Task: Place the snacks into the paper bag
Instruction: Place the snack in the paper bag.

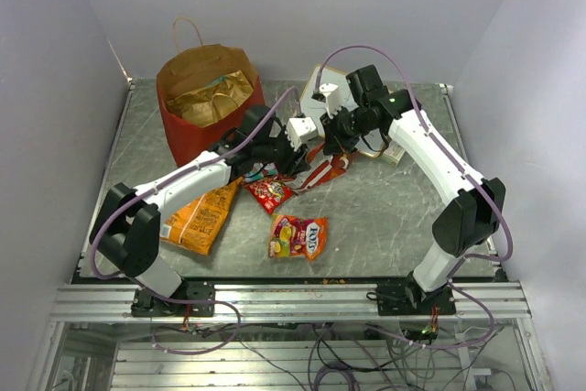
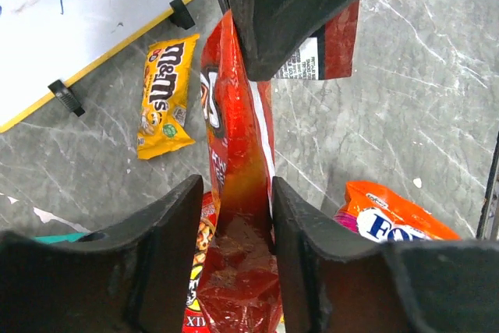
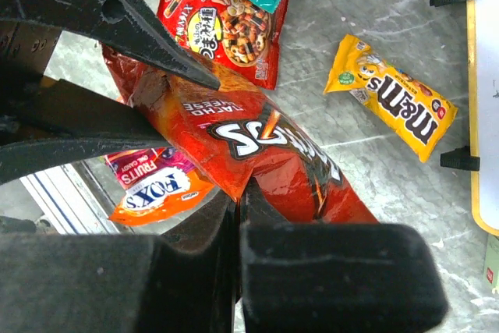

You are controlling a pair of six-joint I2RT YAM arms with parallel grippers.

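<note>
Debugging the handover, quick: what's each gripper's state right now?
Left gripper: closing on one end of the Doritos bag.
Right gripper: closed on the same bag's other end.

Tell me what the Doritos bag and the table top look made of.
Doritos bag: thin plastic or foil-lined film, glossy; it creases sharply and shows highlights. Table top: grey, white-veined, dull marble look; real stone or printed laminate cannot be told.

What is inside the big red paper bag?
A crinkly gold snack packet lies inside the paper bag. Anything underneath it is hidden by the packet and the bag's walls.
</note>
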